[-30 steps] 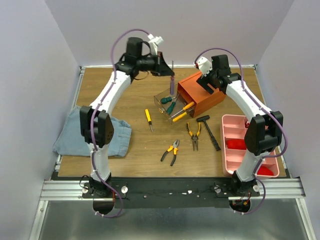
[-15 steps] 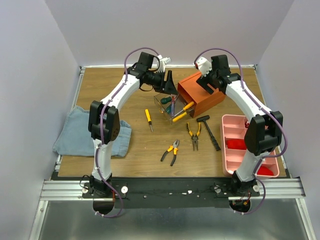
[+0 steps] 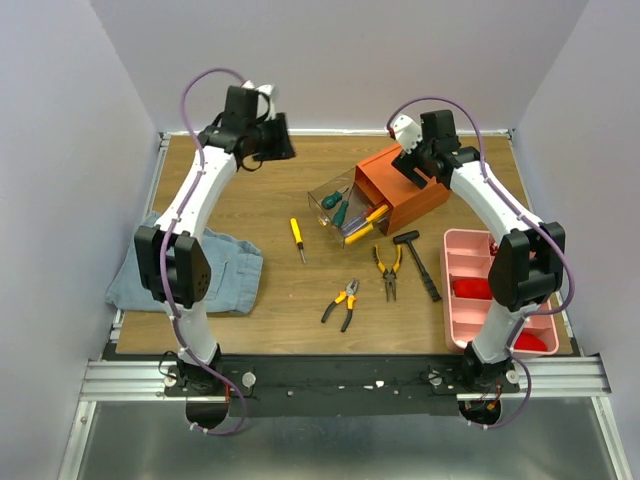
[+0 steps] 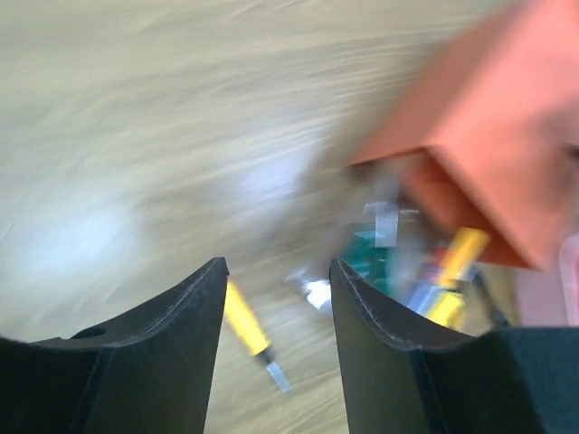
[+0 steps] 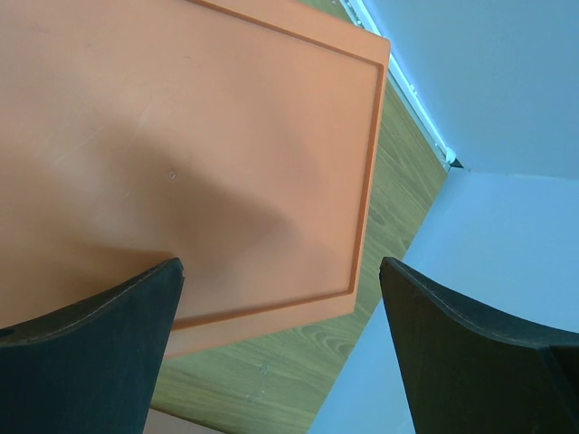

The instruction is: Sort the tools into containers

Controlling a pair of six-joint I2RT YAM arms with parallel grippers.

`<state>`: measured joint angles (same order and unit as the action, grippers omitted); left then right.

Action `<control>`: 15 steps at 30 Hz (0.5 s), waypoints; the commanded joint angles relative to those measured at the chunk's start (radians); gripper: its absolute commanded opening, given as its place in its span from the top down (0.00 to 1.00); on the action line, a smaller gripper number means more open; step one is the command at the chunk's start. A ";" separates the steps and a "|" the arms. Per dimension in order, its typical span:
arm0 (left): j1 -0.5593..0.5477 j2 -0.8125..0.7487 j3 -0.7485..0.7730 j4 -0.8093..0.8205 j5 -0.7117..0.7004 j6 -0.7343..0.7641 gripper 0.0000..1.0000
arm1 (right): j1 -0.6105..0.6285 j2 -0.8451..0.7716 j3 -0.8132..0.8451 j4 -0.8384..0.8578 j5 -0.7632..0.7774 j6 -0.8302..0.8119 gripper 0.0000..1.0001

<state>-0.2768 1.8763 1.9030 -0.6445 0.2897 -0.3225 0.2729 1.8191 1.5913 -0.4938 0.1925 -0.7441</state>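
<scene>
**Left gripper** (image 4: 276,271): jaws partly apart and empty, hanging high over the far-left of the table. **Right gripper** (image 5: 280,271): jaws at their widest, gripping nothing, poised over the top of the orange cabinet (image 3: 400,190).

The cabinet's clear drawer (image 3: 318,205) stands pulled out with several screwdrivers inside. The likely next pick is the yellow screwdriver (image 3: 296,236), which lies just left of the drawer. The jaws should straddle its handle crosswise, not the thin shaft.

Bare wood surrounds it, and the drawer's left wall is the nearest obstacle. One pair of pliers (image 3: 343,301), a second pair (image 3: 388,272) and the hammer (image 3: 418,262) lie nearer the bases, well apart from the blue cloth (image 3: 180,270).
</scene>
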 commanded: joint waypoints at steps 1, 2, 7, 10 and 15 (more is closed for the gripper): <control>0.057 0.024 -0.218 -0.093 -0.161 -0.141 0.38 | 0.018 0.074 -0.059 -0.186 -0.039 0.015 0.00; 0.059 0.026 -0.240 -0.086 -0.109 -0.147 0.38 | 0.017 0.075 -0.056 -0.187 -0.036 0.014 0.00; 0.054 0.101 -0.312 -0.026 0.100 -0.156 0.36 | 0.015 0.071 -0.063 -0.192 -0.038 0.014 0.00; 0.041 0.164 -0.254 -0.061 0.100 -0.106 0.34 | 0.015 0.065 -0.082 -0.189 -0.034 0.011 0.00; 0.010 0.237 -0.203 -0.105 0.056 -0.081 0.33 | 0.017 0.062 -0.090 -0.183 -0.031 0.005 0.00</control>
<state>-0.2409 2.0785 1.6382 -0.7147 0.3347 -0.4328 0.2749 1.8137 1.5784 -0.4824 0.1944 -0.7467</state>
